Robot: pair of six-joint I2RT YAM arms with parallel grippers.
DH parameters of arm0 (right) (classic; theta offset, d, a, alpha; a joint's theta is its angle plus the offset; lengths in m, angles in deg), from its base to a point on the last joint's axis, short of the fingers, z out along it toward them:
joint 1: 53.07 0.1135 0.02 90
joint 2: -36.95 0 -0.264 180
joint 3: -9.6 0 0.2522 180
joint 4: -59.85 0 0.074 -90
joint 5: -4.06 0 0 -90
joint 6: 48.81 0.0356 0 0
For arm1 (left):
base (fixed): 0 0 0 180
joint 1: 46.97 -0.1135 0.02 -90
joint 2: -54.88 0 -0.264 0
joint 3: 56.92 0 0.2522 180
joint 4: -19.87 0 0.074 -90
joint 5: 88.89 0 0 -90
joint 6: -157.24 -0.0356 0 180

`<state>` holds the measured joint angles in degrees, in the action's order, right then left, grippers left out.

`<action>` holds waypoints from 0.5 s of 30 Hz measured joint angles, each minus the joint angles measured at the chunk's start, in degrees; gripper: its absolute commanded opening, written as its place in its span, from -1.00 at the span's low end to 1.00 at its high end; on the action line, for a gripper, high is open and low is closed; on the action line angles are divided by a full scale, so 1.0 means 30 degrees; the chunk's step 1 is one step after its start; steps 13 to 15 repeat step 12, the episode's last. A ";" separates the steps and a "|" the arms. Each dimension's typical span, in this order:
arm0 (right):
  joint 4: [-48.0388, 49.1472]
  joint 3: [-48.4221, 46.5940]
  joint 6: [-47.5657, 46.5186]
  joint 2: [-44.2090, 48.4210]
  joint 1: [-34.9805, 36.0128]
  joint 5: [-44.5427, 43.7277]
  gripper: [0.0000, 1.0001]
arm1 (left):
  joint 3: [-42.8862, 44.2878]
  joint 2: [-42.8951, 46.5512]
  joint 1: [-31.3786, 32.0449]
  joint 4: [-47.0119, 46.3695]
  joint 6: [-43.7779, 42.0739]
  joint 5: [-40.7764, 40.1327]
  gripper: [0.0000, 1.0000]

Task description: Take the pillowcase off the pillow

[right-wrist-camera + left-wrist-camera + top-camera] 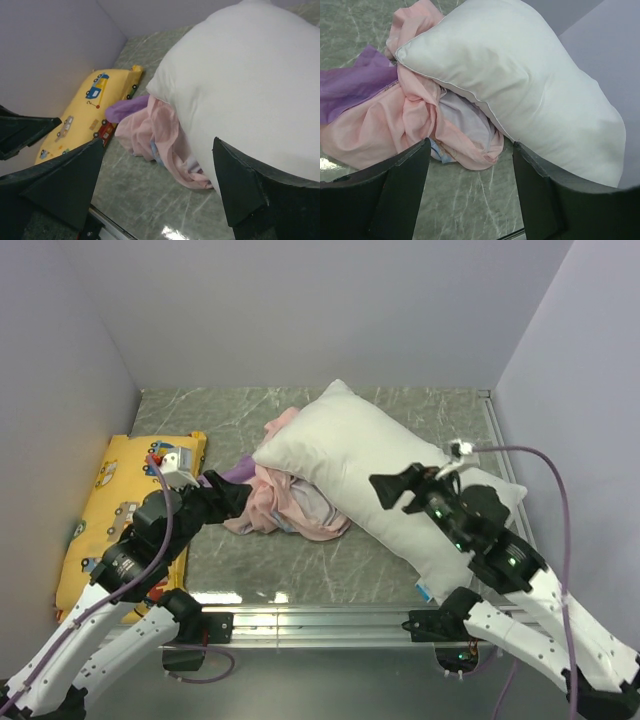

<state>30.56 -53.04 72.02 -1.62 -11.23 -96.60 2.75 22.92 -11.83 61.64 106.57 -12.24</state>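
Bare white pillow (370, 465) on grey surface (300, 562), pink pillowcase (285, 502) bunched against its edge; left tool (471, 144) and right tool (157, 141) wide, empty.

A grey-green marbled tabletop (300, 565) spreads beneath and ahead of the left gripper (235, 492) and the right gripper (392, 492). Plain pale lilac walls box it in. The back wall (320, 310) stands far ahead of both grippers, the left wall (50, 410) rises outside the left gripper, and the right wall (590, 390) outside the right. Behind both, a silver metal rail (320, 623) runs along the table's near edge. Soft light leaves a bright glare patch (245, 596) on the tabletop just ahead of that rail.
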 measured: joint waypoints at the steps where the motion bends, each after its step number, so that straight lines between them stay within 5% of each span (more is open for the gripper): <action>1: -0.0386 0.0488 -0.0007 0.0903 0.0000 -0.0270 0.93 | -0.0022 0.0124 0.0000 0.0051 -0.0073 0.0007 0.45; 6: -0.1676 0.2266 -0.0015 0.3876 0.0000 -0.1355 0.96 | -0.0605 0.0984 0.0000 0.0066 -0.0284 -0.0007 0.46; 15: -0.2820 0.2929 -0.0131 0.3781 0.0000 -0.1756 0.98 | -0.1180 0.1953 0.0000 0.0124 -0.0313 -0.0080 0.42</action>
